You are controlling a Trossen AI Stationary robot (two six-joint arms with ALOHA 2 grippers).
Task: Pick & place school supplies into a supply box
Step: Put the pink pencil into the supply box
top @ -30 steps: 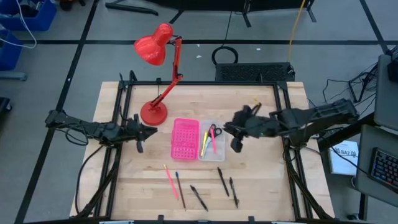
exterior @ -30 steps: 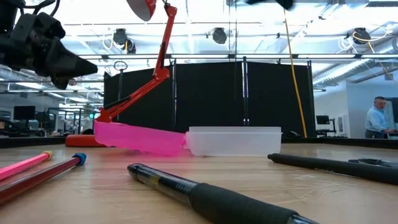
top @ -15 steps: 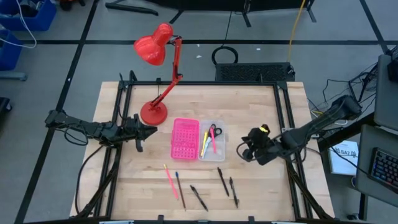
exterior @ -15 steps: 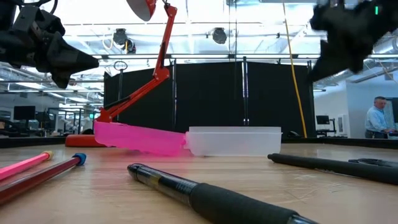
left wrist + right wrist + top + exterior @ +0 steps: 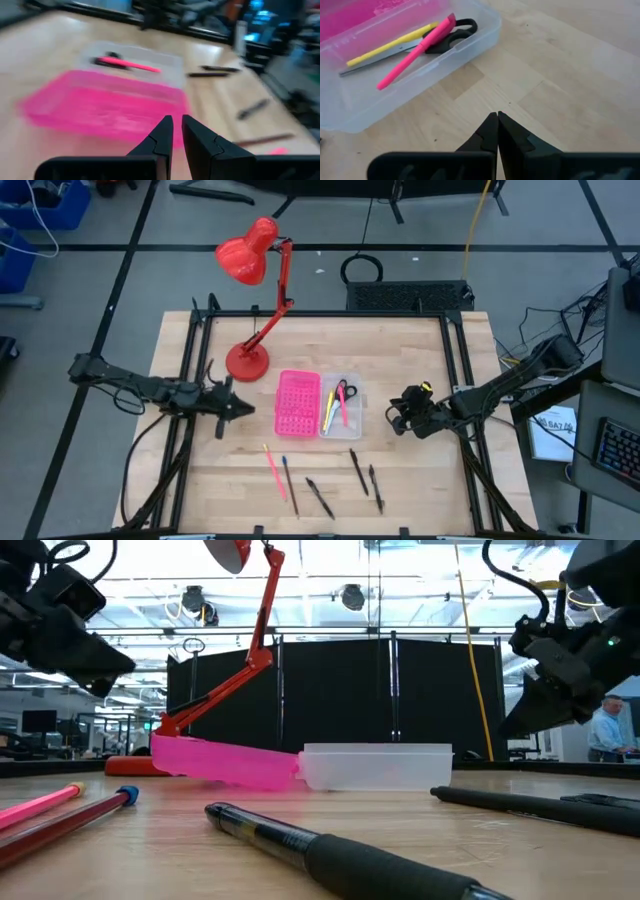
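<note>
Right gripper [image 5: 497, 116] clenched tight, fingertips meeting with nothing between them, hanging over bare wood just beside the clear supply box [image 5: 341, 406], on the side away from the pink perforated tray [image 5: 297, 402]. Left gripper [image 5: 177, 120] narrowed to a thin slit, holding nothing, aimed at the pink perforated tray from its far side, away from the box. Inside the supply box: a pink pen [image 5: 415, 51], a yellow pencil [image 5: 390, 46] and black-handled scissors [image 5: 451, 33], all lying lengthwise along the box's long axis, scissor handles toward the end nearer the red desk lamp [image 5: 250, 300]. Box itself set touching the tray, long sides parallel. On the table [image 5: 430, 480], on the side of the box away from the lamp, well apart from it: a pink pencil [image 5: 274, 470], a blue-tipped pencil [image 5: 289, 483] and three dark pens [image 5: 366, 475], each running roughly parallel to the box's length, slightly slanted.
</note>
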